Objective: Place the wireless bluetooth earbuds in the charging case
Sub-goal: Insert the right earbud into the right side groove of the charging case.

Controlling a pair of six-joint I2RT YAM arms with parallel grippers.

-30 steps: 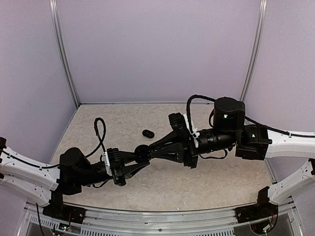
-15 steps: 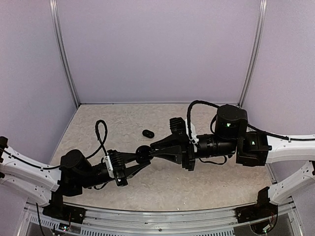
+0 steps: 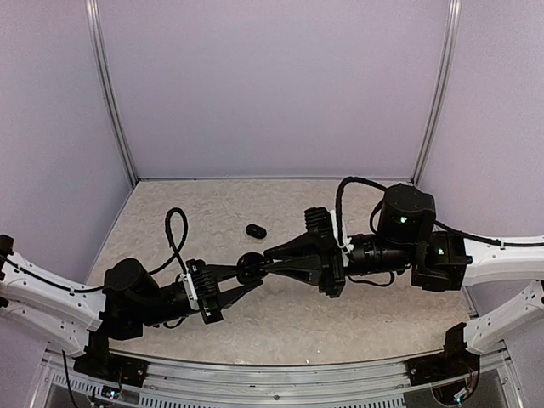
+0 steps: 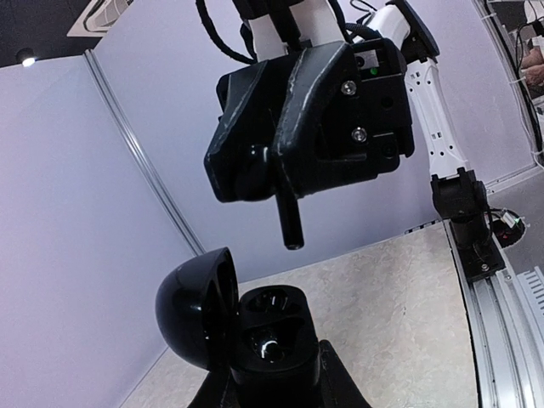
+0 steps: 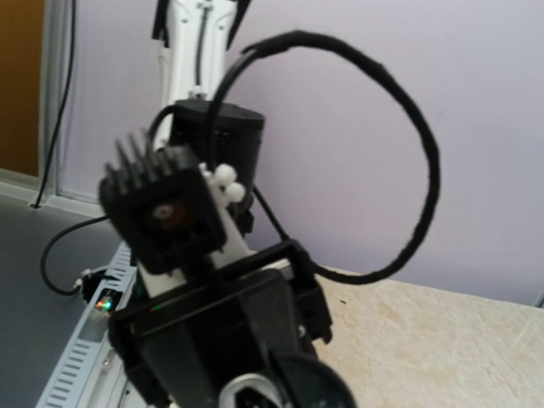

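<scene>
Nearest, the left gripper (image 3: 243, 274) is clamped on the charging case (image 4: 270, 333), lid (image 4: 197, 304) open, raised off the table (image 3: 204, 212); its wells (image 4: 274, 301) look unfilled; just beyond, the right gripper (image 4: 285, 185) reaches in from the right, pinching one earbud (image 4: 292, 223) above them; farther left, what seems a black oval holder lies loose.

Pale lilac walls (image 3: 272, 85) close in a beige, marble-patterned desk (image 3: 212, 200) on three sides.
Silver metal posts stand in the back corners, one on the left (image 3: 110, 93) and one on the right (image 3: 438, 93), and a slotted aluminium rail (image 3: 280, 374) runs along the near edge of the desk. The left wrist view catches a ceiling vent (image 4: 102, 15) and a small round lamp (image 4: 25, 58); the right wrist view shows an orange-brown strip (image 5: 19, 85) beyond the booth.
</scene>
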